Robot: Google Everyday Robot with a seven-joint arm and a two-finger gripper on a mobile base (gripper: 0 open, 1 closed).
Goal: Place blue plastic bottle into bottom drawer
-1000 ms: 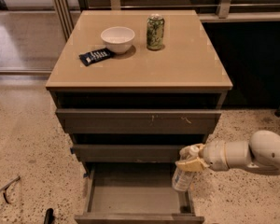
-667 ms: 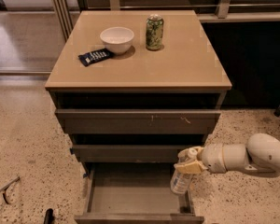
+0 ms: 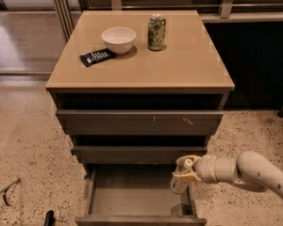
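Note:
The blue plastic bottle [image 3: 180, 182] is a clear, faintly bluish bottle with a white cap. It hangs nearly upright over the right side of the open bottom drawer [image 3: 139, 197]. My gripper [image 3: 186, 170] comes in from the right on a white arm and is shut on the bottle's top, just below the front of the middle drawer. The bottle's base hangs above the drawer near its right wall.
On the cabinet top [image 3: 188, 65] stand a white bowl [image 3: 118, 39], a green patterned can [image 3: 156, 32] and a dark flat packet [image 3: 97, 57]. The two upper drawers [image 3: 139, 122] are slightly ajar. A dark object [image 3: 49, 217] lies on the speckled floor at left.
The gripper and bottle have moved slightly left and down, bringing the bottle closer to the open drawer.

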